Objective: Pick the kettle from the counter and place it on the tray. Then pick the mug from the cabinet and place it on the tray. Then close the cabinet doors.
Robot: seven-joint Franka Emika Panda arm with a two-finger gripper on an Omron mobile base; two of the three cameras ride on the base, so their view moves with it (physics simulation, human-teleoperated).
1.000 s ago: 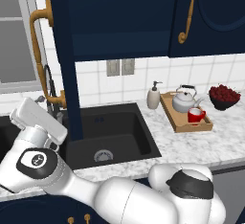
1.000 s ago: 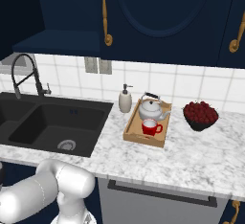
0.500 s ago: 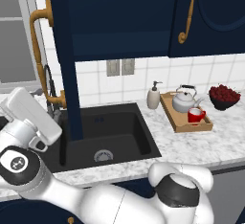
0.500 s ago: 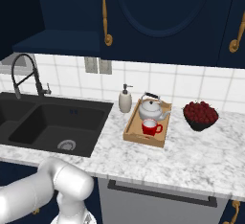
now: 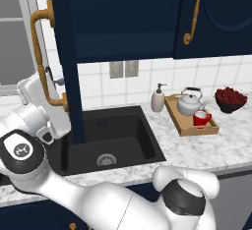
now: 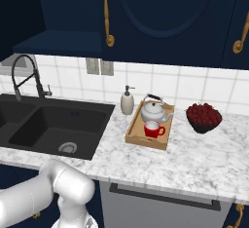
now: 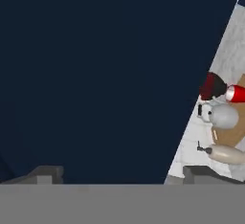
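Note:
The silver kettle [image 5: 189, 102] [image 6: 154, 110] and the red mug [image 5: 202, 118] [image 6: 153, 129] both stand on the wooden tray [image 5: 185, 126] [image 6: 135, 135] on the marble counter [image 5: 206, 148] [image 6: 194, 159]. The mug is in front of the kettle. The cabinet's left door [image 5: 66, 71] stands swung out, seen edge-on, with its brass handle [image 5: 39, 52]. The right door [image 5: 216, 13] [image 6: 165, 12] is shut. My hand [image 5: 42, 107] is beside the open door, below the handle. In the hand view my gripper [image 7: 122, 174] is open, and the navy door panel [image 7: 95, 74] lies close ahead.
A black double sink [image 5: 110, 135] [image 6: 53, 124] with a spring faucet [image 6: 26, 76] lies under the open door. A white soap pump bottle [image 5: 157, 99] [image 6: 127, 101] stands left of the tray, and a dark bowl of red fruit [image 5: 230, 99] [image 6: 204, 117] right of it.
My arm has swung left and its elbow has risen a little. The hand has risen a little closer to the open door. The door, kettle and mug have not moved.

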